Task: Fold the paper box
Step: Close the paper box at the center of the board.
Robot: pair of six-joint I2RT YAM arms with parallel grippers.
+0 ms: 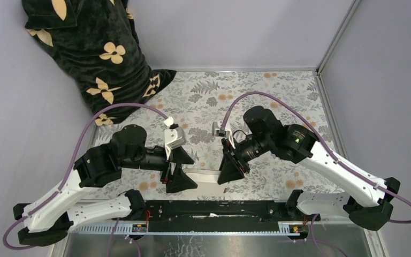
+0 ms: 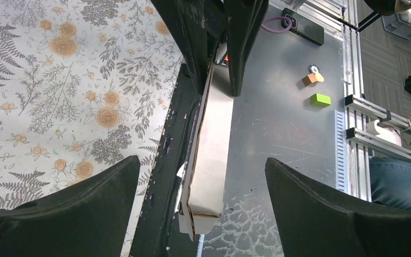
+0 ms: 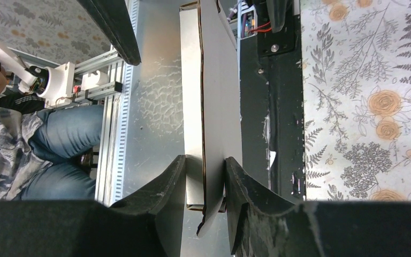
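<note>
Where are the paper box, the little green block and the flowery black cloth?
paper box (image 3: 192,96): right wrist view, white side panel.
green block (image 2: 320,99): left wrist view, top face.
black cloth (image 1: 91,48): top external view, its middle.

1. No word, number, label or brand can be read in any of the three views.
2. The dark cloth (image 1: 85,48) at the far left corner of the desk bears tan flower motifs. It also carries one letter-like mark (image 1: 152,84) near its lower edge, which is too small and blurred to make out.
3. The paper box (image 2: 214,155) shows only plain white cardboard faces in both wrist views, and no print is legible on them.
</note>
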